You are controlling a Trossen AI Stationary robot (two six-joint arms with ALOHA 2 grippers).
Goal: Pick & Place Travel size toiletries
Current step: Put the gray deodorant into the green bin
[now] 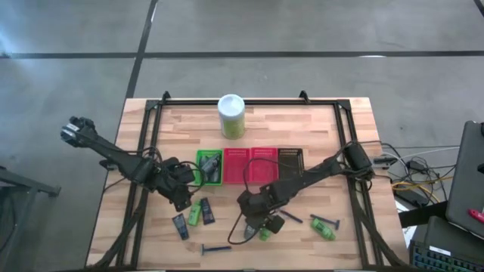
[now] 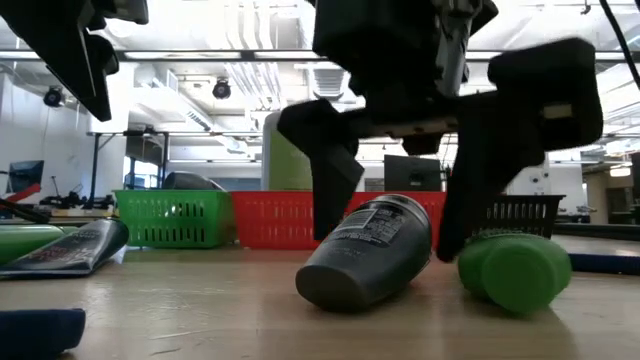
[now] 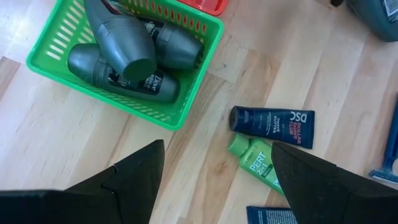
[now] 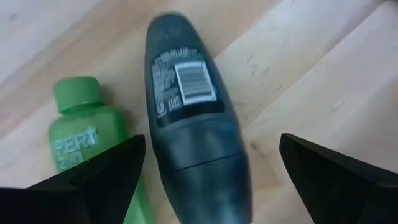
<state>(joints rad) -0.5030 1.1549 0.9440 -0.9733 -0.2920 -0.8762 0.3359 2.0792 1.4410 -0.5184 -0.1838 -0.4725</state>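
Nearest the front edge of the pale wooden table (image 1: 318, 121) lies a thin dark-blue razor (image 1: 215, 248), with a small dark-blue tube (image 1: 180, 225) just beyond it on the left.

At front centre the right gripper (image 2: 395, 205) hangs over a dark grey, barrel-shaped deodorant container (image 4: 189, 124), its two dark fingers spread wide, one on each side and neither touching. The container lies on its side with its long axis running roughly along the gripper's line of sight, so the fingers straddle its narrow width; from here the coming move looks like a straight descent and a squeeze across the body. Its label shows a barcode and fine print too small to read. Touching or just beside it lies a bright green plastic bottle (image 4: 81, 134) with a green cap, lettered "PERT". The right arm is clearly the nearer one to both.

Farther left, the left gripper (image 3: 217, 168) is held above bare wood between a green mesh basket (image 3: 186, 112) and a flat dark-blue tube reading "DOLLAR SHAVE CLUB" (image 3: 272, 126); its fingers are apart and hold nothing. A second green "PERT" bottle (image 3: 256, 163) lies against that tube.

The green basket already holds several grey containers (image 3: 121, 53), one marked "Dove". To its right sit red baskets (image 1: 250, 165) and a dark basket (image 1: 290, 161), with a white-and-green canister (image 1: 231, 115) farthest back.
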